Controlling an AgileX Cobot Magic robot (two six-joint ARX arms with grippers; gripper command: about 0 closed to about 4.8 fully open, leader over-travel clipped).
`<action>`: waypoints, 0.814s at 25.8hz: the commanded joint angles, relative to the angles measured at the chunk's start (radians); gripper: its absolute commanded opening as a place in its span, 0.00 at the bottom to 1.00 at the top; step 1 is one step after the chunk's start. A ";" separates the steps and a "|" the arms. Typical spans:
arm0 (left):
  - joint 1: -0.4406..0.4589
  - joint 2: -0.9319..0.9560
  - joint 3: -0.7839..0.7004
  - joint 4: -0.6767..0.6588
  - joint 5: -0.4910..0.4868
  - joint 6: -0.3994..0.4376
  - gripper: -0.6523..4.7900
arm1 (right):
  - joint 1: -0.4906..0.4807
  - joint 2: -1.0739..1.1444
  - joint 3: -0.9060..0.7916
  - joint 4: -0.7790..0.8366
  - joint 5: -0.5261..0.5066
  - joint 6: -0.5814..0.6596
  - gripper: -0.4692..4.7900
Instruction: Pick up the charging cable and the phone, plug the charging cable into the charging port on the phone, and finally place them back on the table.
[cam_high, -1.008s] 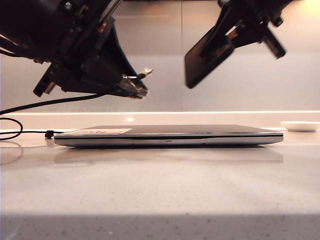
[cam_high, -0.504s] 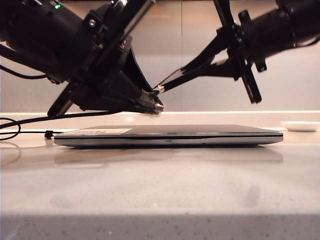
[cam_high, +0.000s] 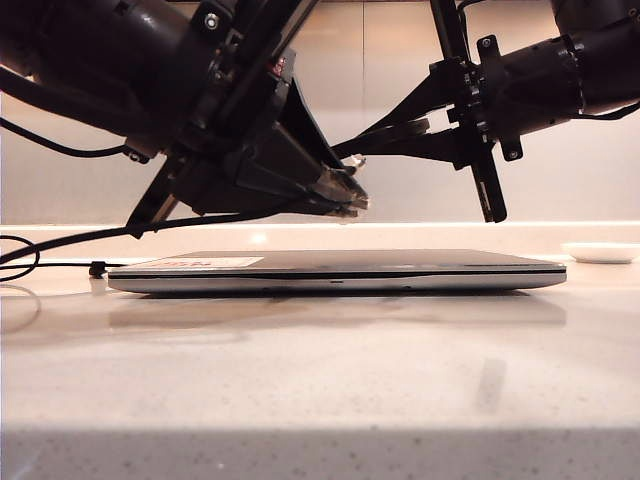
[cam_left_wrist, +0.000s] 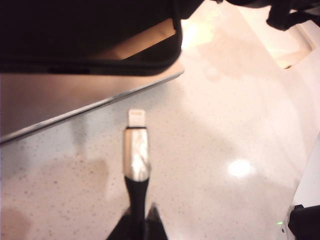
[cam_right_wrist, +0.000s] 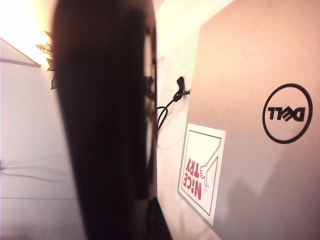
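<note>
plug held in shut left gripper, tip aimed at phone clamped level in right gripper; phone end just beyond, axes nearly aligned.

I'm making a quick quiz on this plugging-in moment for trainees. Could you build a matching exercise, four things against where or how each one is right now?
Things:
1. charging cable
2. phone
3. laptop
4. small white dish

States:
A. lying closed and flat on the table
B. held in the air by the right gripper
C. on the table at the far right
D. plug end gripped by the left gripper

Pairs: 1-D, 2-B, 3-A, 4-C
</note>
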 joint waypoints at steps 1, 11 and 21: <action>0.000 -0.002 0.001 0.004 0.003 -0.003 0.11 | -0.008 -0.007 0.007 0.044 -0.037 -0.003 0.08; 0.000 -0.002 0.001 0.006 0.003 -0.005 0.11 | -0.039 -0.006 0.007 0.050 -0.116 -0.026 0.08; 0.000 -0.002 0.001 0.024 0.003 -0.048 0.11 | -0.040 -0.006 0.007 0.048 -0.142 -0.064 0.08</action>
